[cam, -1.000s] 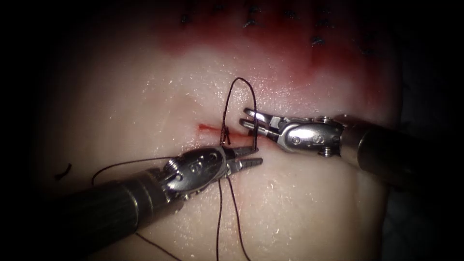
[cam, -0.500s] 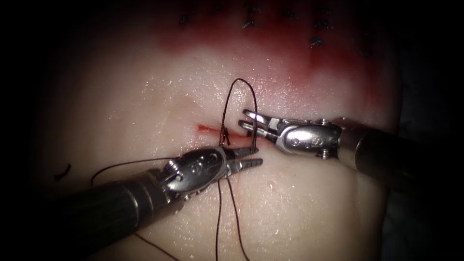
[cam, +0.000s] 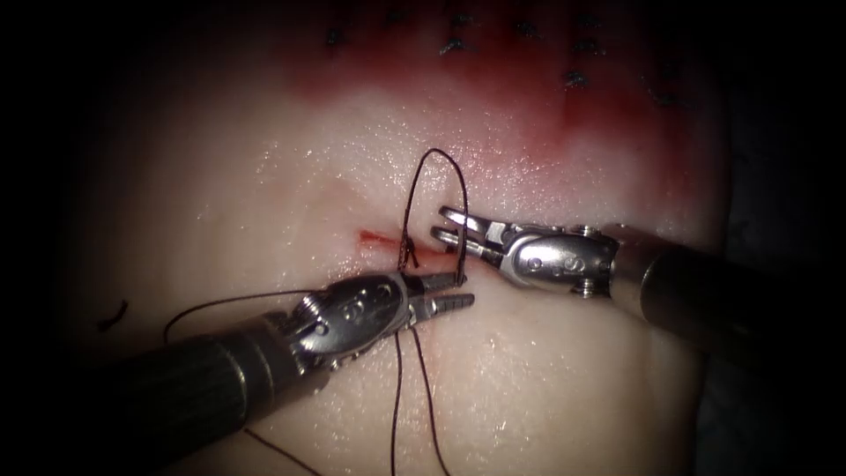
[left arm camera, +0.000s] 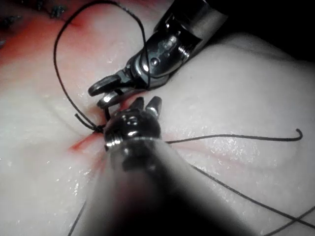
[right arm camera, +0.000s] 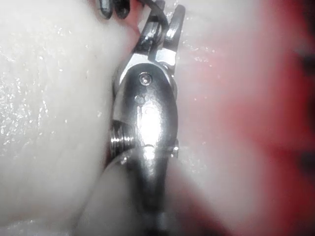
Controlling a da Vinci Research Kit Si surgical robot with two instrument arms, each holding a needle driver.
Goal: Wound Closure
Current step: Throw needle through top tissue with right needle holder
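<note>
The tissue [cam: 264,176] has a short red cut [cam: 379,236] with a knot [cam: 407,251] at its right end. From the knot a thread loop [cam: 438,152] arches up and drops straight down to the left tool's upper jaw tip. The left tool [cam: 460,291] lies just below the cut, its jaws slightly apart and nothing clearly gripped; it also shows in the left wrist view [left arm camera: 146,103]. The right tool [cam: 442,222] comes in on the right of the cut, jaws open and reaching behind the loop's descending strand. Its open jaws show close up too [right arm camera: 166,22].
Earlier stitches [cam: 458,42] sit in a row at the far edge, amid red fluid [cam: 546,97]. A thread tail [cam: 229,304] curves left over the left shaft. Two loose strands [cam: 397,397] run toward the near edge. A cut thread bit [cam: 115,313] lies far left.
The right tool has edged slightly left and down along the descending strand. The left tool has shifted a little down and left. The loop keeps its shape.
</note>
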